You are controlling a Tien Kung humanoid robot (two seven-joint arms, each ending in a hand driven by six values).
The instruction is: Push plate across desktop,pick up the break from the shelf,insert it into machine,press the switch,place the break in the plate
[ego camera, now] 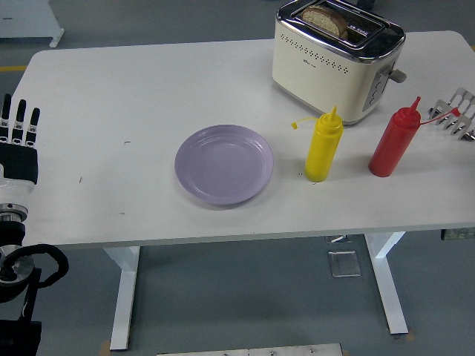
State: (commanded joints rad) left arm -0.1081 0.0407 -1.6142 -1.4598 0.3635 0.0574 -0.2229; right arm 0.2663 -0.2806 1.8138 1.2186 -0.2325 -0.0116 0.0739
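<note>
A lilac plate (223, 164) lies empty near the middle of the white table (148, 96). At the back right stands a cream toaster (335, 61) with a slice of bread (325, 20) sticking up out of its slot. A metal rack (456, 113) shows at the right edge, holding no bread that I can see. My left hand (18, 126) hovers above the left edge of the table, fingers straight and holding nothing, far from the plate. No right arm appears in the picture.
A yellow squeeze bottle (323, 145) stands just right of the plate. A red squeeze bottle (394, 140) stands between the toaster and the rack.
</note>
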